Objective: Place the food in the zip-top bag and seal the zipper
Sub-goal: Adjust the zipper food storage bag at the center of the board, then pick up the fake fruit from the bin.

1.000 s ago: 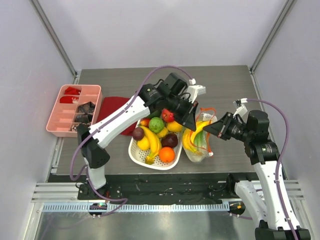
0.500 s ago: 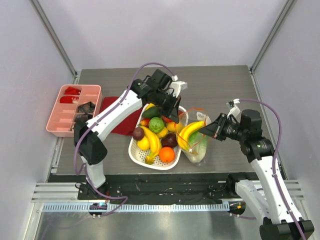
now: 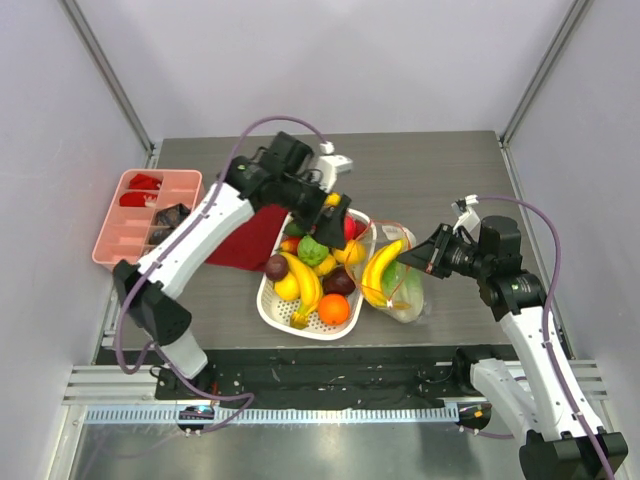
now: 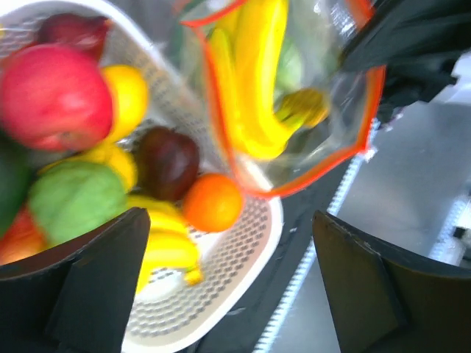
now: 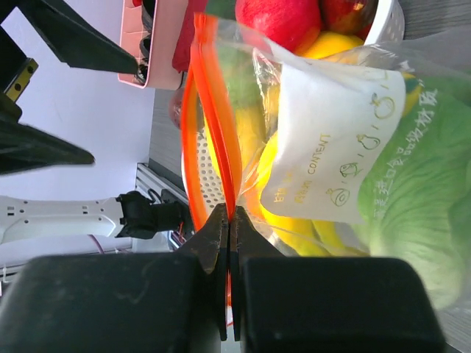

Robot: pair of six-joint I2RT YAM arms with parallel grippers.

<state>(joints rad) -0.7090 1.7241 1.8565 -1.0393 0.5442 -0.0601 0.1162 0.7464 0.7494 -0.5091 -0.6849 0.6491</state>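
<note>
The zip-top bag (image 3: 408,298) lies right of the white basket (image 3: 272,306), with yellow bananas (image 3: 380,270) and a green cabbage (image 5: 419,213) inside it. My right gripper (image 5: 231,220) is shut on the zipper (image 5: 213,110) at the bag's mouth, whose two red-orange edges stand apart. My left gripper (image 3: 338,218) hangs open and empty over the basket's far right side. The left wrist view looks down on a red apple (image 4: 55,95), an orange (image 4: 213,202), a dark purple fruit (image 4: 165,162) and the bag's bananas (image 4: 257,88).
A pink compartment tray (image 3: 145,215) sits at the left edge of the table. A dark red cloth (image 3: 245,235) lies between it and the basket. The basket's near rim reaches close to the table's front edge.
My left gripper has drawn back left from the bag's mouth to over the basket, and its jaws have opened. The bag's mouth has shifted slightly toward the basket. The right gripper keeps its hold.
</note>
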